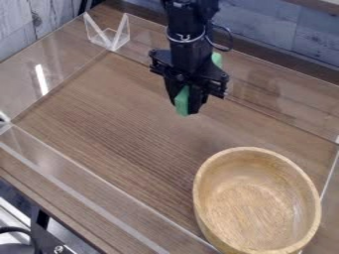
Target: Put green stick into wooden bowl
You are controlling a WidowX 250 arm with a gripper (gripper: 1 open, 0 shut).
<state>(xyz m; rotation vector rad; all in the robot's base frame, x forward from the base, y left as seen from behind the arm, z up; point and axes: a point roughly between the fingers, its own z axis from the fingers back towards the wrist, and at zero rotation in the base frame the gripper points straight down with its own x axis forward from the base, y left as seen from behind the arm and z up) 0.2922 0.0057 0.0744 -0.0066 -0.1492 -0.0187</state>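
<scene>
The gripper (188,99) clamped the green stick (185,100); it should carry it well above the wooden bowl's (257,204) rim before releasing.

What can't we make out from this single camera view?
- Green stick: only its lower end and a bit behind the claw show; the rest is hidden between the fingers of the claw.
- Stick tip versus table: whether it touches or is lifted can't be told from this angle.
- Wooden bowl: its near rim is cut off by the bottom frame edge.
- Arm above the claw: cropped by the top edge.
- Clear object at top left: too small and transparent to identify.
</scene>
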